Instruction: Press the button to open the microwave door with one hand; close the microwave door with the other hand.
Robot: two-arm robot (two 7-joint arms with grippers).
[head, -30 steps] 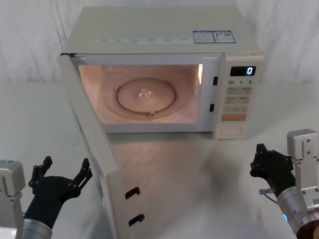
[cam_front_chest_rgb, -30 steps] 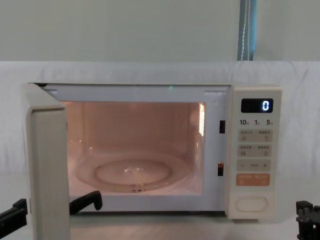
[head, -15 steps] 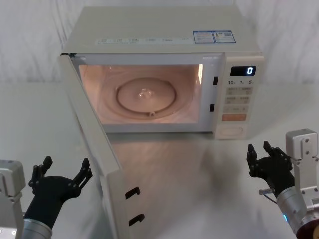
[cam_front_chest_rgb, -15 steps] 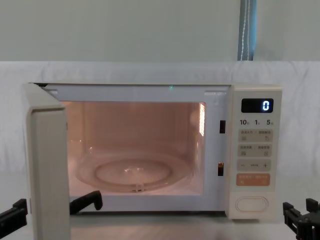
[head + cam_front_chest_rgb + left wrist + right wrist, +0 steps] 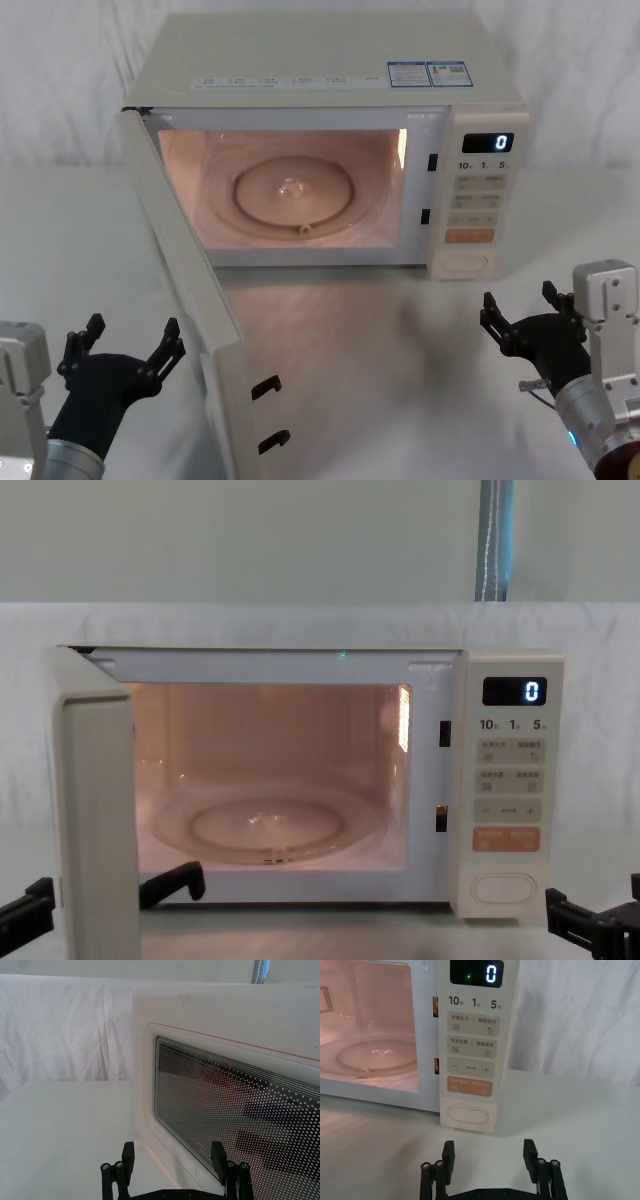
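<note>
The right gripper, closed a second ago, is now spread wide and held back from the button. The microwave door is swung fully open, so opening is judged finished. The left gripper, also spread, is held just beside the door's outer face for closing.

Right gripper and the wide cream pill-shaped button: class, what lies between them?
Nothing: in the right wrist view, only bare white table separates the open right gripper from the wide cream pill-shaped button.
</note>
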